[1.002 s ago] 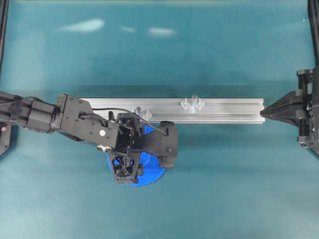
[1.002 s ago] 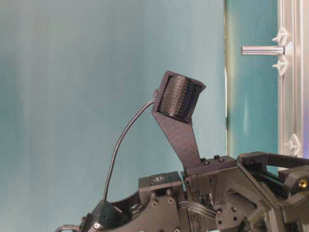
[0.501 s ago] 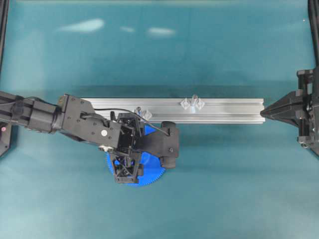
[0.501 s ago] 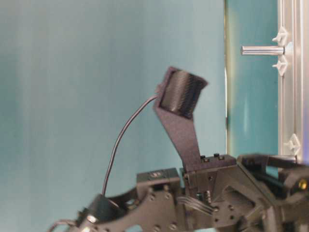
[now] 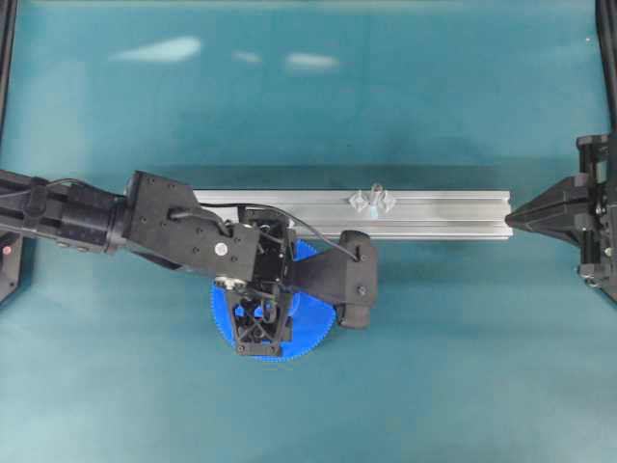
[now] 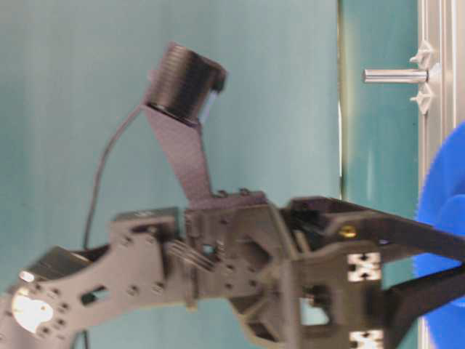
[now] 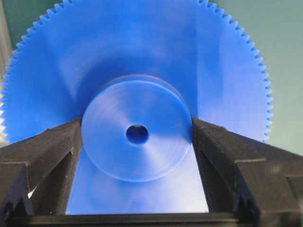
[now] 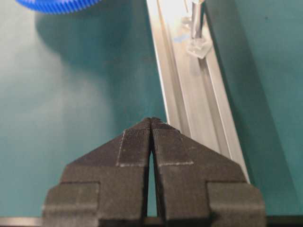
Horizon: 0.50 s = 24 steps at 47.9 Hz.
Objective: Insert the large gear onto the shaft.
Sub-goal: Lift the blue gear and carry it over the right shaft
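The left gripper (image 7: 137, 142) clamps the large gear (image 7: 137, 71) by its hub, jaws wide.

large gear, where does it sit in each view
Overhead: large gear lower centre, under the left claw.
Table-level: blue arc at the right edge.
Left wrist: fills the frame, hub between the fingers.
Right wrist: toothed rim at top left.
Shared landmark: aluminium rail.

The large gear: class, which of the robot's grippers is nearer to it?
Left. The left gripper grips the large gear by its raised hub; the right gripper, shut, sits far off at the rail's end.
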Motion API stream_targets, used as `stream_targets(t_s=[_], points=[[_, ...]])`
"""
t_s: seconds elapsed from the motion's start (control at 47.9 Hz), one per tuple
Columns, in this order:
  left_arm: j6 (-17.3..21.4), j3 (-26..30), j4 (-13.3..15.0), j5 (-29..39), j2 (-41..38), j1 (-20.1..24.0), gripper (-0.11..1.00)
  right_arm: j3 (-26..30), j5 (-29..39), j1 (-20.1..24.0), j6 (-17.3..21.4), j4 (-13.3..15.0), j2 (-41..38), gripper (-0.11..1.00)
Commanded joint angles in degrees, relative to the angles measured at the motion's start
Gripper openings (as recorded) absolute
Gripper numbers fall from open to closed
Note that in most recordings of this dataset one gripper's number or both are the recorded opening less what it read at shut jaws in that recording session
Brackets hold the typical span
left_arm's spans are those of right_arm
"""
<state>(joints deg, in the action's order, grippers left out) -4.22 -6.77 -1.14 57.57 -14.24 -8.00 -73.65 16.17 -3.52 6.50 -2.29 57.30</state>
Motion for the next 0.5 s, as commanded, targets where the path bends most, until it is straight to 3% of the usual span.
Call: stream_targets(t_s=[0.0,0.48], points=[[0.79,3.43,-0.18,0.88,2.99,-0.09,0.76,0.62,-0.09,-0.18,0.44,0.0,-0.26,0.05],[7.12,10.81,-0.44,4.48,3.08,5.45,0.76,0.53,0.0,-0.18,0.44,0.0,-0.26,0.05]])
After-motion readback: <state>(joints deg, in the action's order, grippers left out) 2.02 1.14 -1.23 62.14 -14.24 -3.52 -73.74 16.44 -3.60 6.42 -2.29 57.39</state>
